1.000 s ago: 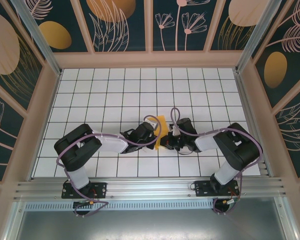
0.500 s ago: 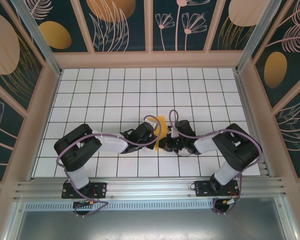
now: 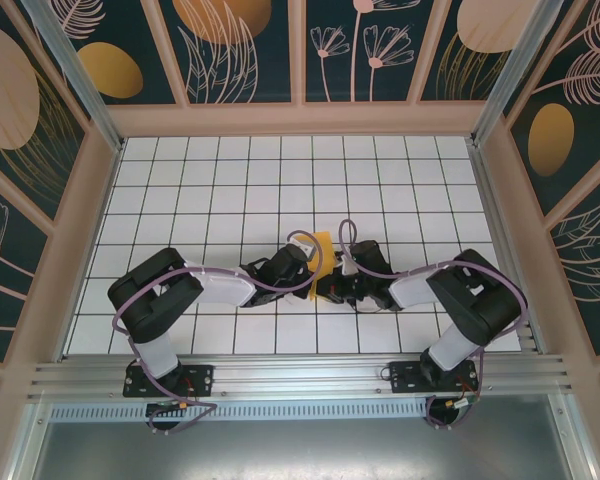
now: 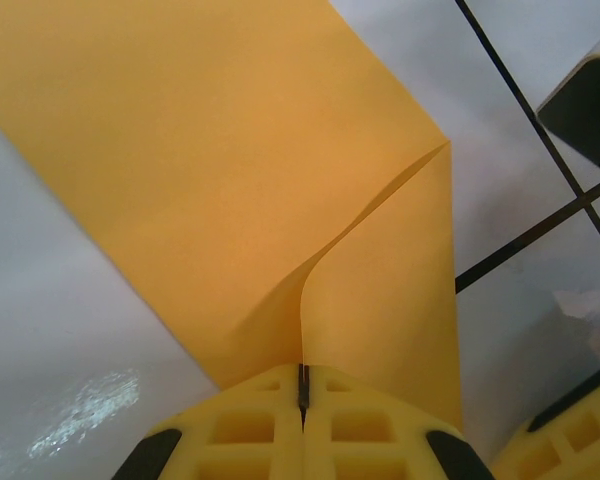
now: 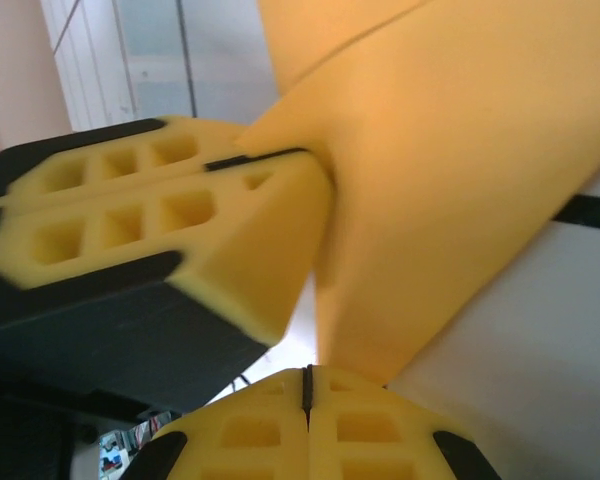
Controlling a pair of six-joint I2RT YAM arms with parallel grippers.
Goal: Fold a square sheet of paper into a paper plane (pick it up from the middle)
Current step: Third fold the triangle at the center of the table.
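Top external view: thin orange-yellow sheet of paper [image 3: 323, 247], partly folded, raised at the middle of the white tabletop with black grid lines [image 3: 230, 180], between the tips of the two black arms. Left gripper [image 3: 311, 274] reaching in from the left, right gripper [image 3: 332, 290] from the right, tips just beside each other at the near part of the sheet. Far part of the sheet standing up beyond them. Dark wall panels with pale plant motifs [image 3: 240, 50] around the tabletop.

Left wrist view: left gripper [image 4: 302, 385] closed, yellow foam pads [image 4: 240, 420] pressed together with only a thin dark seam between, sheet [image 4: 230, 150] pinched in that seam. From the pinch, one curved fold rising to a pointed corner at right. Broad flat layer spreading up and left behind it. Yellow pad [image 4: 570, 440] of the right gripper at the lower right corner.

Right wrist view: right gripper [image 5: 306, 385] likewise closed, clamped on a lower edge of the sheet [image 5: 460, 150]. Left gripper [image 5: 280, 160] at left, tilted, pads shut on a neighbouring fold of the same sheet, just beside the right gripper's pinch.
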